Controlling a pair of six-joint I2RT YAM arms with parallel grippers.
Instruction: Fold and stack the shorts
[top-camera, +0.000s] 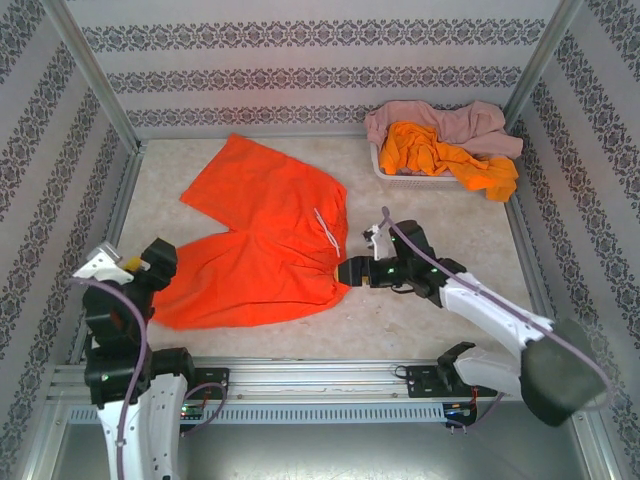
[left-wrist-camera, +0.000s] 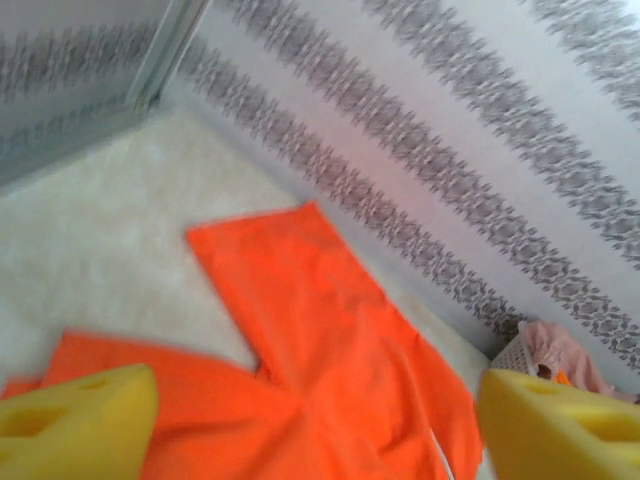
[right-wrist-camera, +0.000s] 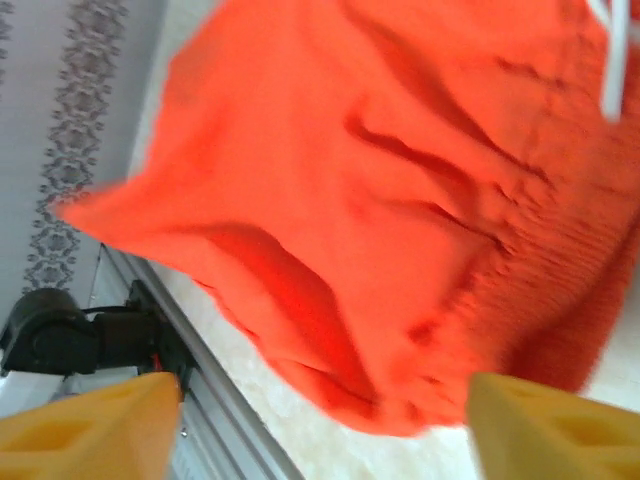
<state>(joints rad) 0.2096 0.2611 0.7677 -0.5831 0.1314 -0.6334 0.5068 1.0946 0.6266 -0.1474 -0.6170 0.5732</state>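
"Orange shorts (top-camera: 265, 235) lie spread flat on the table (top-camera: 440, 230)," the first technician states. "Waistband (top-camera: 335, 255) toward the right arm, one leg toward the far wall, the other toward the left arm. Pink shorts (top-camera: 440, 122) and a second orange pair (top-camera: 450, 160) sit heaped in and over the white basket (top-camera: 385, 170) at the far right corner."

"Handling?" the second asks.

"Judged light, soft, without stiffness. Unsupported cloth will sag and drag. The gathered elastic waist is the thickest part and likely the firmest hold. The white drawstring (top-camera: 325, 230) lies loose and may snag."

"Gripper condition?"

"Left gripper (left-wrist-camera: 320, 420): pads spread wide, nothing between them, hovering beside the near leg's hem. Right gripper (right-wrist-camera: 320, 425): fingers likewise wide apart and holding nothing, at the near waist corner, cloth just ahead."

"Recommended hold?"

"Pinch the near waist corner and the near hem corner through all layers. Lift low and carry the near edge over the far one."
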